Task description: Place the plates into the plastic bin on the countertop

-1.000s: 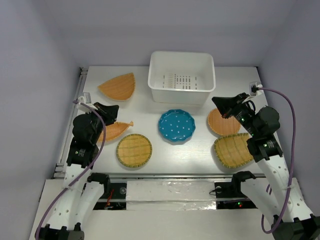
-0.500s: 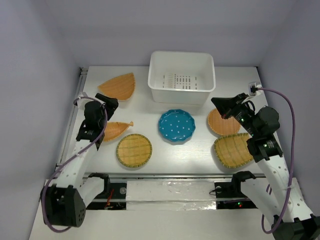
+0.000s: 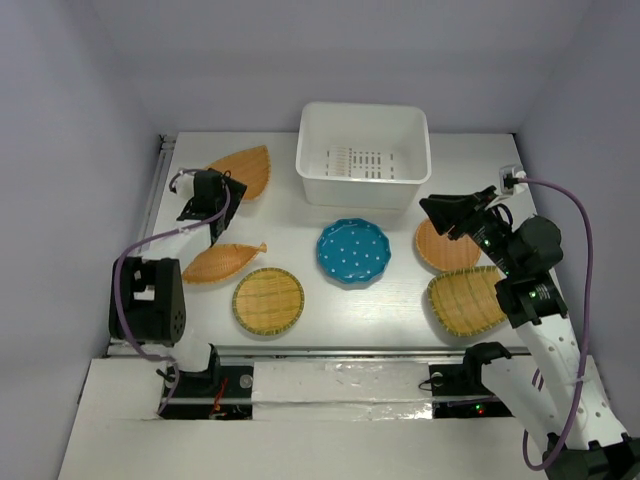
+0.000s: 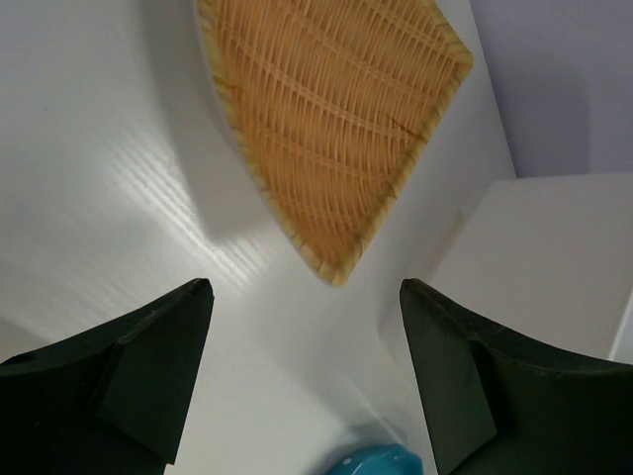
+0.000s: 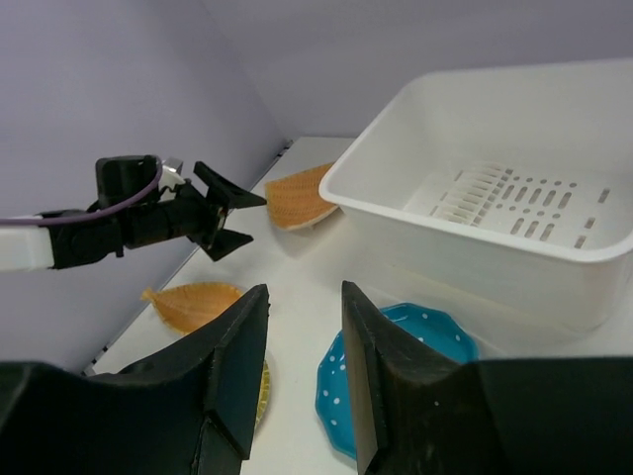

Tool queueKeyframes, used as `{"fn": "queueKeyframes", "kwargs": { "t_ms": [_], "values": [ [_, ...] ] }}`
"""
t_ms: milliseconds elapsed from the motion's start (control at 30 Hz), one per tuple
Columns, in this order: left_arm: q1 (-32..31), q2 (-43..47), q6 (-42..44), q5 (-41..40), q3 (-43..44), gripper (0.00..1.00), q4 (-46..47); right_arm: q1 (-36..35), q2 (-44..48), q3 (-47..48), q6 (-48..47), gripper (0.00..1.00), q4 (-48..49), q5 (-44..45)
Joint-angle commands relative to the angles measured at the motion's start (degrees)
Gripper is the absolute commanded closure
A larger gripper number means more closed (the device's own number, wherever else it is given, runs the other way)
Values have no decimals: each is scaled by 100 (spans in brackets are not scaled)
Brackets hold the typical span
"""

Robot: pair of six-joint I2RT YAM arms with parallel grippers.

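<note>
- Fingers (image 4: 158, 366) of the left gripper (image 4: 307, 297) stand wide apart with nothing between them. I have them poised just short of the near tip of the fan-shaped orange plate (image 4: 326, 109), at the left rear of the countertop (image 3: 340, 315).
- On my right wrist view, the right gripper (image 5: 304, 297) shows a narrow gap between its fingers and grips nothing. It hangs near the far edge of the round orange plate (image 3: 447, 250), close to the plastic bin (image 3: 363, 190).
- All six plates lie flat on the countertop, outside the bin.
- I see the teal dotted plate (image 3: 353, 251) just in front of the bin.
- At the front left are the round yellow woven plate (image 3: 268, 300) and the leaf-shaped orange plate (image 3: 222, 262).
- At the front right, the large yellow plate (image 3: 467, 300) lies just beside the round orange one.
</note>
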State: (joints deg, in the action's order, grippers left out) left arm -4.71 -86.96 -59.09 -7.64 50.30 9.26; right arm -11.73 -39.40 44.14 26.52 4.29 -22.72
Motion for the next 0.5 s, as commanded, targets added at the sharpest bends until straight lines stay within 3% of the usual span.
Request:
{"fn": "queueKeyframes", "kwargs": {
  "t_ms": [0,167,467],
  "values": [
    [58,-382,-155,148,549,26,270,-58,37,33,-60,58,168,-127],
    [111,-1146,-392,394,972,26,235,-111,46,33,-60,59,177,-163],
    [163,-1621,-586,386,1130,30,349,-111,29,42,-60,59,168,-198]
  ]
}}
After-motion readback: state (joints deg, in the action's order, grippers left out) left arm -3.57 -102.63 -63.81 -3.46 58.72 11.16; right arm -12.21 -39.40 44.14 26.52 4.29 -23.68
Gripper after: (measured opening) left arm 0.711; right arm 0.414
